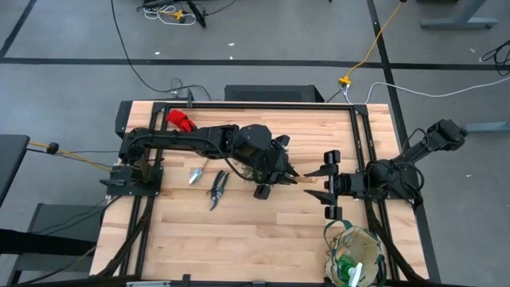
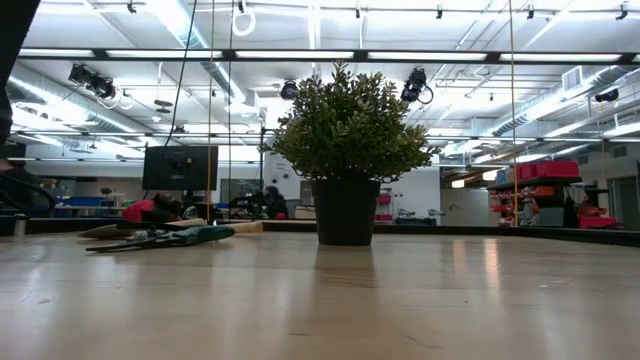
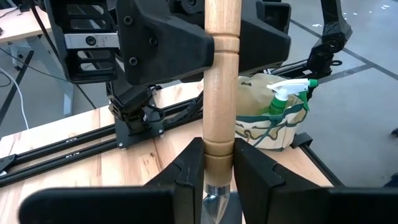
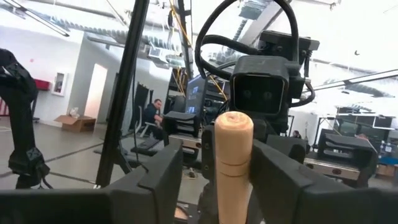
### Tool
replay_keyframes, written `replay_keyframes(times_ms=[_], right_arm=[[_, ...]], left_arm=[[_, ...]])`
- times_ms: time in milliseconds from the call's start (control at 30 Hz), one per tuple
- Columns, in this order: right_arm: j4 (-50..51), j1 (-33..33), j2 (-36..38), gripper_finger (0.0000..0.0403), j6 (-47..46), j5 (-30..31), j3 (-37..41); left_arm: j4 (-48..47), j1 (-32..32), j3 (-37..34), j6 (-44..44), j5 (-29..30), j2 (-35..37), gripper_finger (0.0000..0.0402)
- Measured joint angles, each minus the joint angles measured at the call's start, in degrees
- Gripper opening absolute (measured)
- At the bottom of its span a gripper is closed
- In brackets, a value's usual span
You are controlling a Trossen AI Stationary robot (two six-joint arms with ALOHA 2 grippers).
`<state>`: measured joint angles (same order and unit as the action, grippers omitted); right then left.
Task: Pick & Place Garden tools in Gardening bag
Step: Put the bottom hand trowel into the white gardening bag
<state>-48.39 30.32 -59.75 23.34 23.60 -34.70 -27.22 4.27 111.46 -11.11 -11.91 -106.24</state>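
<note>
My left gripper (image 1: pixel 285 171) is at the table's middle, shut on a garden tool with a turned wooden handle (image 3: pixel 222 93). The handle points toward the table's right. My right gripper (image 1: pixel 323 182) is open, with one finger on each side of the handle's free end (image 4: pixel 233 143). The beige gardening bag (image 1: pixel 355 255) stands at the near right with a green and white spray bottle (image 3: pixel 287 93) in it. A small trowel (image 1: pixel 195 174), pruning shears (image 1: pixel 217 190) and red gloves (image 1: pixel 179 119) lie on the table's left half. My left gripper pinches the wooden handle between its two fingers at the end next to the metal part (image 3: pixel 217 158). The fingers (image 3: pixel 186 174) slant down from the table's left and lie across the handle. The handle sticks out past them, clear of the table.
A bushy potted plant (image 2: pixel 345 150) shows in the low view, with the shears (image 2: pixel 170 238) and gloves (image 2: pixel 145 210) to its left. Black rails (image 1: pixel 362 151) run along the table's sides. Bare wood lies at the near middle (image 1: pixel 255 239).
</note>
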Motion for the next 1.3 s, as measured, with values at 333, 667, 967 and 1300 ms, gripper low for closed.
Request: replay_keyframes(times_ms=[333,667,967,1300], right_arm=[[0.0,-0.8,0.0,0.0112,-0.3,-2.0,0.0],[0.0,-0.7,0.0,0.0072,-0.1,-1.8,0.0],[0.0,-0.7,0.0,0.0070,-0.2,-1.9,0.0],[0.0,-0.7,0.0,0.0066,-1.9,-2.2,0.0]], left_arm=[[0.1,0.1,0.0,0.0,-0.6,0.0,0.0072],[0.0,0.1,0.0,0.2,-0.5,0.0,0.0073],[0.2,0.1,0.0,0.1,-0.5,0.0,0.0082],[0.3,0.1,0.0,0.1,0.0,0.0,0.0140]])
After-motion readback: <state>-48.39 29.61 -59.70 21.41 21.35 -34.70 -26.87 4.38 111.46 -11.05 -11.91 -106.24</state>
